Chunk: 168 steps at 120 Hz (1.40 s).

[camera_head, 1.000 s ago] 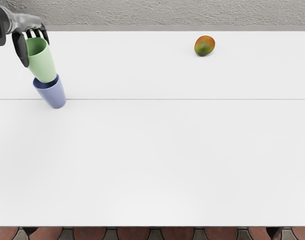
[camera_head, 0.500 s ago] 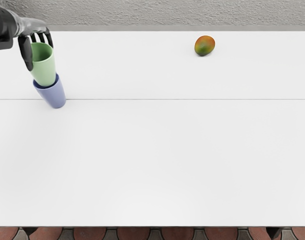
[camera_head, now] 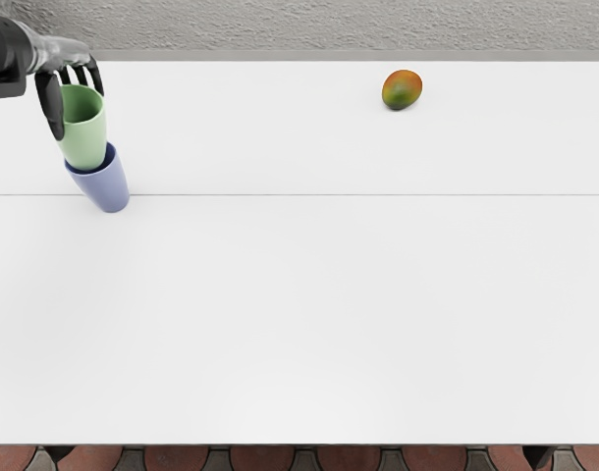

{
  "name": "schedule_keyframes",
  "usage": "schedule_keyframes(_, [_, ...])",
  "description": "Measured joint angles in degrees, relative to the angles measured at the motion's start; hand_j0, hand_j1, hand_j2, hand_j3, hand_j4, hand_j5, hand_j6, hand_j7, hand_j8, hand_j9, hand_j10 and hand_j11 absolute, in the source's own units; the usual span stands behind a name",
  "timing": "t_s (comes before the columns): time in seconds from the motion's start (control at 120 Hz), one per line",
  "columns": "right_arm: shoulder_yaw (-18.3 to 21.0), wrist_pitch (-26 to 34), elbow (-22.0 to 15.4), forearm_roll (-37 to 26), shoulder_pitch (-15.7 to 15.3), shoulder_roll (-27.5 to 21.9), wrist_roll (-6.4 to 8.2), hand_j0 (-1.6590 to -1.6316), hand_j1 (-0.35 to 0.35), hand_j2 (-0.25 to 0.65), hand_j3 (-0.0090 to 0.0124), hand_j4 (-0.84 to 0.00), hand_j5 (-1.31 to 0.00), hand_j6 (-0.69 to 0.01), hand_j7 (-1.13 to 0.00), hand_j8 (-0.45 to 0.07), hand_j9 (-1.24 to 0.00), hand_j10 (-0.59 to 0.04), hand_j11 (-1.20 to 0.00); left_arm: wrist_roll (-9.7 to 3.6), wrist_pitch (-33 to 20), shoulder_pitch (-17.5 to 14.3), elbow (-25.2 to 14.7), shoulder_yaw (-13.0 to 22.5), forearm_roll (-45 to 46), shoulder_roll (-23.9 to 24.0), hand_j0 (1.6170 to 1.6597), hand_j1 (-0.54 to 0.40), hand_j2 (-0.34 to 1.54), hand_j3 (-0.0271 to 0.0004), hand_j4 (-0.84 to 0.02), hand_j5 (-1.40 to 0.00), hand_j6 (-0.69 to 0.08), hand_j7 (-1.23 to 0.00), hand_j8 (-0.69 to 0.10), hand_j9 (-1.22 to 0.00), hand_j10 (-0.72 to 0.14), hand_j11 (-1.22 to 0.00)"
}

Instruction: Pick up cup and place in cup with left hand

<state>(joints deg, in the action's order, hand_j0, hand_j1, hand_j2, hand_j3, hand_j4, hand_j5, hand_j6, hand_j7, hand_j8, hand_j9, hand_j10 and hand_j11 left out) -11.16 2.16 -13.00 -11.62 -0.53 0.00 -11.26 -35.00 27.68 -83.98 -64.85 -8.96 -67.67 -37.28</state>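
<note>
In the head view my left hand point(camera_head: 76, 100) is at the upper left, its dark fingers closed around the rim of a green cup point(camera_head: 84, 145). The thumb lies along the cup's left side, the other fingers behind it. The green cup's lower end is at the mouth of a blue cup point(camera_head: 105, 185), overlapping its opening; how far it reaches inside is hidden. The blue cup stands on the white table.
A red-green mango point(camera_head: 402, 90) lies near the far edge of the white table point(camera_head: 309, 294), right of centre. Behind the table runs a grey textured wall point(camera_head: 309, 25).
My left hand and the green cup have moved slightly right and down over the blue cup, with the green cup more upright. The blue cup and mango have stayed put.
</note>
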Motion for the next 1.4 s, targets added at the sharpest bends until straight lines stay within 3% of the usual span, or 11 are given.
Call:
schedule_keyframes(0.408, [0.0,0.02,0.02,0.01,-0.08,0.0,-0.04,-1.6581,-0.311,-0.006,0.0,-0.031,-0.04,-0.031,-0.04,-0.031,-0.04,-0.031,-0.04,0.0,-0.07,0.61,0.93,-0.37,0.43,1.28,1.6581,-0.123,0.17,0.0,-0.416,-0.54,-0.378,-0.54,-0.416,-0.54,-0.416,-0.54])
schedule_keyframes(0.525, [0.0,0.03,0.01,0.01,-0.08,0.0,-0.06,-1.6581,-0.311,-0.006,0.0,-0.031,-0.04,-0.031,-0.04,-0.031,-0.04,-0.031,-0.04,0.0,-0.08,0.84,1.74,-0.39,0.45,1.95,1.658,0.07,0.1,0.0,-0.247,-0.32,-0.226,-0.32,-0.247,-0.32,-0.247,-0.32])
schedule_keyframes(0.633, [0.0,0.02,0.03,0.0,-0.08,0.0,-0.06,-1.6581,-0.311,-0.006,0.0,-0.031,-0.04,-0.031,-0.04,-0.031,-0.04,-0.031,-0.04,0.0,-0.03,0.88,2.07,-0.3,2.36,1.95,1.658,0.186,0.06,0.0,-0.147,-0.19,-0.135,-0.19,-0.147,-0.19,-0.147,-0.19])
schedule_keyframes(0.733, [0.0,0.02,0.02,0.01,-0.08,0.0,-0.07,-1.6581,-0.311,-0.006,0.0,-0.031,-0.04,-0.031,-0.04,-0.031,-0.04,-0.031,-0.04,0.0,0.0,1.01,1.83,-0.23,3.54,2.01,1.658,0.249,0.04,0.0,-0.092,-0.12,-0.085,-0.12,-0.092,-0.12,-0.091,-0.12])
schedule_keyframes(0.842, [-0.01,0.03,0.03,0.0,-0.08,0.0,-0.07,-1.6581,-0.311,-0.006,0.0,-0.031,-0.04,-0.031,-0.04,-0.031,-0.04,-0.031,-0.04,0.0,-0.03,0.72,0.55,-0.27,4.05,5.14,1.6581,0.291,0.02,0.0,-0.056,-0.07,-0.053,-0.07,-0.057,-0.07,-0.055,-0.07])
schedule_keyframes(0.975, [-0.01,0.03,0.04,-0.01,-0.08,0.0,-0.03,-1.6581,-0.311,-0.006,0.0,-0.031,-0.04,-0.031,-0.04,-0.031,-0.04,-0.031,-0.04,0.0,-1.99,0.75,-5.36,-0.51,5.91,6.15,1.6581,0.319,0.01,0.0,-0.031,-0.04,-0.029,-0.04,-0.031,-0.04,-0.03,-0.04])
schedule_keyframes(1.125, [-0.01,0.01,0.03,-0.03,-0.14,0.0,0.0,-1.6581,-0.311,-0.006,0.0,-0.031,-0.04,-0.031,-0.04,-0.031,-0.04,-0.031,-0.04,0.0,-1.25,0.93,-16.62,-0.69,26.04,0.17,1.6581,0.335,0.01,0.0,-0.016,-0.02,-0.016,-0.02,-0.017,-0.02,-0.016,-0.02])
schedule_keyframes(1.192, [-0.01,0.0,0.02,-0.03,-0.16,0.0,0.0,-1.6581,-0.311,-0.006,0.0,-0.031,-0.04,-0.031,-0.04,-0.031,-0.04,-0.031,-0.04,0.0,1.12,1.94,-20.47,-1.13,34.44,-5.56,1.6581,0.339,0.0,0.0,-0.012,-0.01,-0.013,-0.01,-0.013,-0.01,-0.012,-0.01])
schedule_keyframes(1.292, [-0.05,0.01,0.0,-0.01,-0.16,0.0,-0.03,-1.6581,-0.311,-0.006,0.0,-0.032,-0.04,-0.032,-0.04,-0.032,-0.04,-0.032,-0.04,0.0,4.96,4.31,-23.63,-1.55,49.44,-17.06,1.6581,0.343,0.0,0.0,-0.009,-0.01,-0.009,-0.01,-0.009,-0.01,-0.008,-0.01])
schedule_keyframes(1.4, [-0.15,0.02,0.0,0.01,-0.17,0.0,-0.14,-1.6581,-0.311,-0.006,0.0,-0.031,-0.04,-0.031,-0.04,-0.031,-0.04,-0.031,-0.04,0.0,6.52,8.92,-24.93,-1.71,59.78,-24.8,1.6581,0.346,0.0,0.0,-0.006,0.0,-0.007,0.0,-0.007,0.0,-0.006,0.0])
